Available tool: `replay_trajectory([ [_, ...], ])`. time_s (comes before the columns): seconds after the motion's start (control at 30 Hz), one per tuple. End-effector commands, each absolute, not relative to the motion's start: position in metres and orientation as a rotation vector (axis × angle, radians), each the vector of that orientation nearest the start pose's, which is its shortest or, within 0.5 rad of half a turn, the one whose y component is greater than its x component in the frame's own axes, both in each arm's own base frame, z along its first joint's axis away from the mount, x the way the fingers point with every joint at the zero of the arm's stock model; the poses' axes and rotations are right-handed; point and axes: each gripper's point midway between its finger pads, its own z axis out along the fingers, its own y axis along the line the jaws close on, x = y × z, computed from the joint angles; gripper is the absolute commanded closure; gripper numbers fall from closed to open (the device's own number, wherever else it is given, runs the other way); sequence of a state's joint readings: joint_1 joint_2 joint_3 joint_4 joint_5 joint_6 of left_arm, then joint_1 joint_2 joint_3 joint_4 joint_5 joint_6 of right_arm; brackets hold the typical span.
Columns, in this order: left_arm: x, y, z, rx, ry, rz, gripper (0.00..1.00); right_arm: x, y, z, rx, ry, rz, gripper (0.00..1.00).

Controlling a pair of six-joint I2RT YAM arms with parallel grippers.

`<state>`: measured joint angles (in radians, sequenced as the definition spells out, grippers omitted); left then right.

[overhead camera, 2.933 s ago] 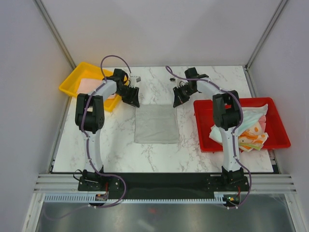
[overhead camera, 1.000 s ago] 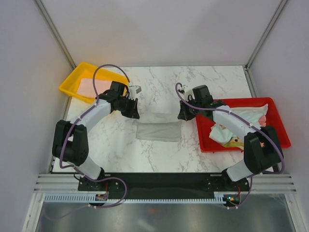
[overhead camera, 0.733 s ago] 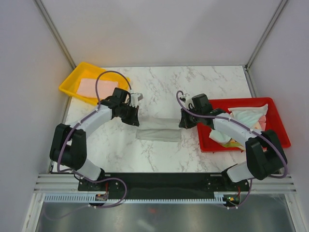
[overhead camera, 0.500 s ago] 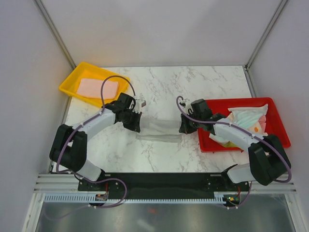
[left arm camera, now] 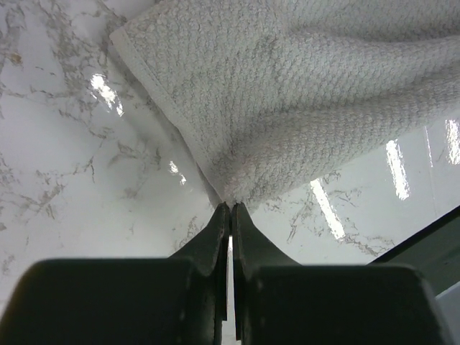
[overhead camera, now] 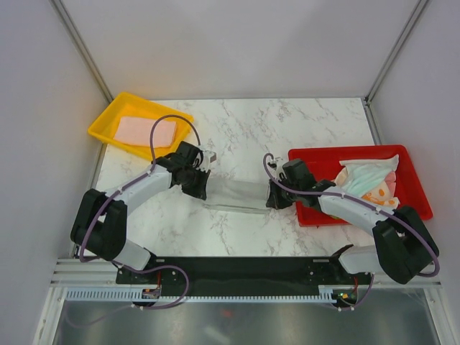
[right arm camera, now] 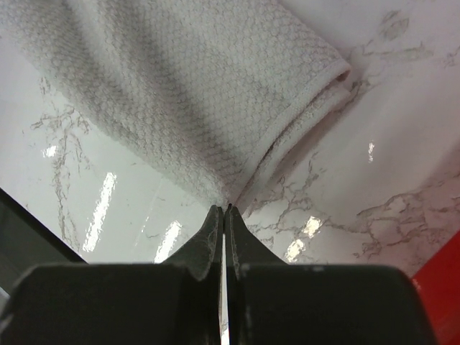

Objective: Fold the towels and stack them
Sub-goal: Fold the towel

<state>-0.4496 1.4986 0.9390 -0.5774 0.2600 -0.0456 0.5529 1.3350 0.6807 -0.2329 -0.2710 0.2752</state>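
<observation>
**Two pincers, one shared cloth.** The left gripper (left arm camera: 230, 207) and right gripper (right arm camera: 223, 208) are each clamped on one end of the single grey towel (overhead camera: 237, 192), which spans between them. Beyond the left gripper, one pink towel (overhead camera: 146, 131) lies in one yellow tray (overhead camera: 108, 122). Beside the right gripper, a heap of towels (overhead camera: 368, 178), count unclear, fills one red tray (overhead camera: 413, 194).

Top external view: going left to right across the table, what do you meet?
In order: yellow tray → left hand → grey towel → right hand → red tray.

Grey towel (overhead camera: 237, 194), doubled over, at table (overhead camera: 237, 122) centre
</observation>
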Motion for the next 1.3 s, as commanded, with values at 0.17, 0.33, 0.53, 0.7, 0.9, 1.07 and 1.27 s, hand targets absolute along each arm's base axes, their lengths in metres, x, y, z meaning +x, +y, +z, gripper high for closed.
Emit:
replay_trajectory([
  [0.17,0.249,-0.170,0.060,0.568,2.713,-0.453,0.82,0.235,0.206,0.051,-0.415,2.487,0.630,1.00],
  [0.33,0.241,-0.172,0.069,0.557,2.718,-0.490,0.69,0.241,0.203,0.060,-0.400,2.471,0.603,0.98],
  [0.53,0.252,-0.165,0.097,0.419,2.699,-0.406,0.54,0.242,0.192,0.064,-0.330,2.523,0.515,0.71],
  [0.7,0.268,-0.204,0.143,0.244,2.574,-0.679,0.53,0.242,0.198,0.090,-0.211,2.527,0.569,0.66],
  [0.9,0.265,-0.233,0.109,0.081,2.597,-0.919,0.54,0.253,0.240,0.103,-0.198,2.487,0.762,0.65],
  [1.07,0.265,-0.215,0.059,-0.019,2.692,-0.754,0.54,0.250,0.235,0.060,-0.207,2.563,0.709,0.65],
  [1.27,0.279,-0.207,0.059,-0.050,2.693,-0.657,0.53,0.256,0.208,0.034,-0.202,2.589,0.488,0.65],
])
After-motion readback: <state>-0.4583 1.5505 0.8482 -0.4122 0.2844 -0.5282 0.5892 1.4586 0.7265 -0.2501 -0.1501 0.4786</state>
